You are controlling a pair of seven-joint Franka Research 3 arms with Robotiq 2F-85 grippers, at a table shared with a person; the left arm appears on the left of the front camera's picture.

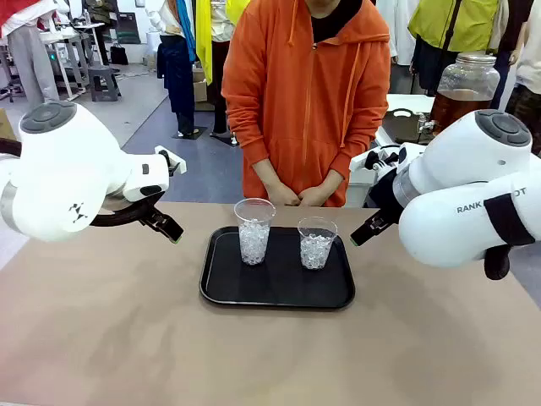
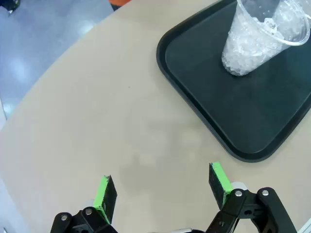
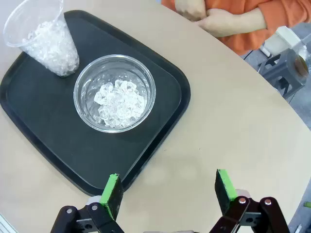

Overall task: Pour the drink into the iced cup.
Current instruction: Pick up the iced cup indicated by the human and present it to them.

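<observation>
Front view, from where I stand: a broad tan surface (image 1: 101,338) runs across the room, and behind it waits a person in an orange hooded top (image 1: 308,93), hands (image 1: 296,194) clasped at the far edge. The white left arm (image 1: 59,178) and white right arm (image 1: 448,228) bulk in from either side. Beyond the right arm, on a separate stand well apart from the rest, sits a large clear glass dispenser jar (image 1: 465,80) with a lid, the amber-brown drink (image 1: 452,108) filling its lower part.

A black rounded plastic tray (image 1: 279,283) lies mid-surface. On it stand a tall clear plastic cup (image 1: 254,233) and, just beside it, a shorter clear cup (image 1: 317,245), both holding ice and nothing else.

The left pincer (image 2: 163,189) hangs spread wide over bare surface beside the tray, gripping nothing. The right pincer (image 3: 168,189) is equally wide and empty, poised above the surface just off the tray's right side, beside the shorter cup.

By my reckoning the task has not begun: no liquid is in either cup, and all the drink sits in the jar. Everything remains, including bringing drink and cup together.

The jar's base is cut off by the right arm, and I cannot make out its spigot clearly. With ice in both, I cannot tell which cup is meant.
</observation>
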